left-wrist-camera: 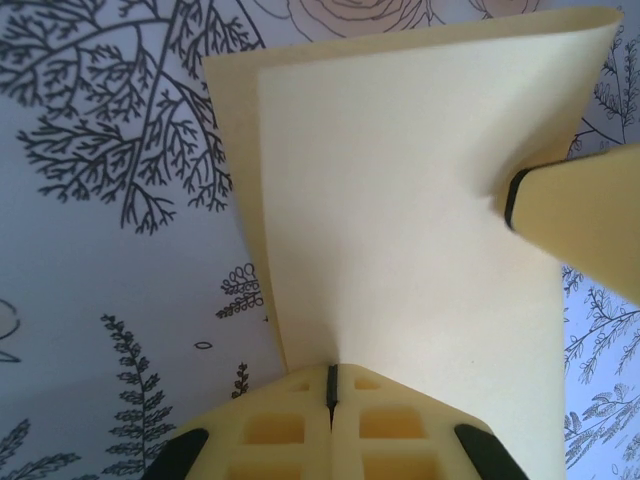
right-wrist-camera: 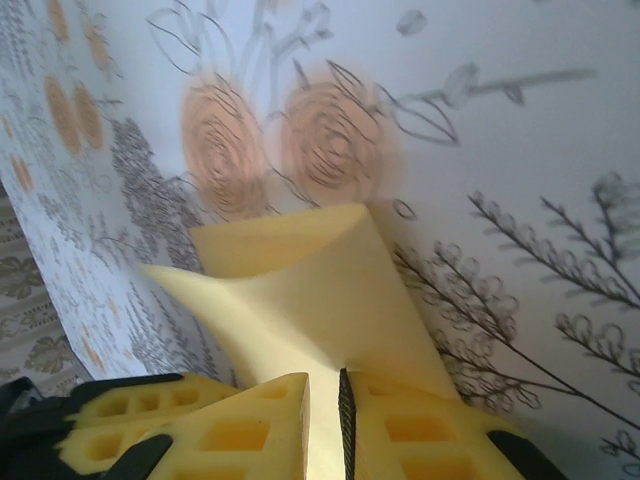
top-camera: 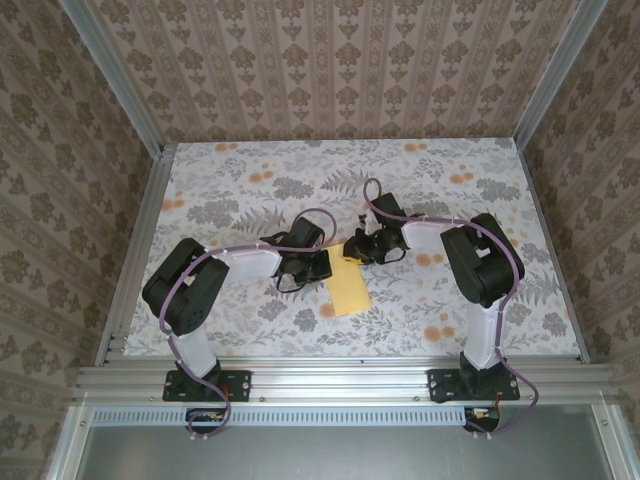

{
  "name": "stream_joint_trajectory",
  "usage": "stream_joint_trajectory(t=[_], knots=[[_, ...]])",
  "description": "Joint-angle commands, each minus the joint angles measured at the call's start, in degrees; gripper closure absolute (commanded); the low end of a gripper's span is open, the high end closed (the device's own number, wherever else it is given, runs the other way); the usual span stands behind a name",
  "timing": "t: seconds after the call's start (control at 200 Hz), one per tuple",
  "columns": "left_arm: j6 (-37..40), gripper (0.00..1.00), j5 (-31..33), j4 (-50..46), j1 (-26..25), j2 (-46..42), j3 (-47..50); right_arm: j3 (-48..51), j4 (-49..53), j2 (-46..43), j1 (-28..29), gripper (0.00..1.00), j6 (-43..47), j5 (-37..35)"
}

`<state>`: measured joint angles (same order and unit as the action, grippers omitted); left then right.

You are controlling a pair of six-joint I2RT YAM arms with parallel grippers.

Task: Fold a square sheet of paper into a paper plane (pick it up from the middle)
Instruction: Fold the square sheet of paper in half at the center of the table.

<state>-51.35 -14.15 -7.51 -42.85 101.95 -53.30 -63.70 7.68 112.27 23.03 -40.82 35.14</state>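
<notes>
My left gripper (left-wrist-camera: 331, 388) is clamped tight on the square sheet of paper (left-wrist-camera: 400, 200). It pinches the left edge right at my fingertips, so the sheet fans out ahead of me above the flowered table (left-wrist-camera: 90, 280). My right gripper (right-wrist-camera: 325, 400) is part open at the same sheet, at a spot ahead and to the right of my left fingers. Just beyond the right pads the paper bulges and curls.

I work it with both grippers because paper this thin flops from a single pinch, and two grips help keep the layers lined up. The sheet looks folded over once, with a second layer's edge peeking out along its left side. I judge this an early fold, with no dart shape yet. The risk I see is the layers sliding apart when the left pinch lets go.
</notes>
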Motion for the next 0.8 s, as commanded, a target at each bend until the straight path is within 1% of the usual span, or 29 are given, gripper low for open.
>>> stream_joint_trajectory(t=[0.0, 0.29, 0.36, 0.43, 0.53, 0.59, 0.685, 0.795], knots=[[1.5, 0.93, 2.7, -7.6, -0.7, 4.0, 2.1, -3.2, -1.5, 1.6, -0.4, 0.82, -1.4, -0.4], [1.6, 0.94, 2.8, -7.7, -0.9, 4.0, 2.3, -3.7, -1.7, 6.1, -1.6, 0.82, -2.5, -4.5], [1.7, 0.94, 2.8, -7.9, -0.9, 4.0, 2.3, -4.1, -2.2, 6.1, -1.7, 0.82, -3.2, -3.5], [1.8, 0.94, 3.0, -8.0, -1.0, 3.9, 2.3, -3.4, -5.7, 4.4, -1.6, 0.82, -4.8, -1.4], [1.8, 0.94, 3.1, -8.0, -1.0, 3.9, 2.3, -3.2, -7.5, 2.1, -1.7, 0.82, -5.3, -1.0], [1.8, 0.94, 3.1, -8.1, -1.0, 4.0, 2.1, -3.4, -7.4, 1.7, -1.6, 0.82, -4.9, -1.4], [1.8, 0.94, 3.1, -8.0, -1.0, 4.0, 2.1, -4.2, -4.6, 3.2, -1.7, 0.82, -3.8, -3.1], [1.8, 0.94, 3.1, -8.1, -1.0, 3.9, 1.9, -3.4, -4.0, 4.5, -1.7, 0.82, -3.7, -3.6]])
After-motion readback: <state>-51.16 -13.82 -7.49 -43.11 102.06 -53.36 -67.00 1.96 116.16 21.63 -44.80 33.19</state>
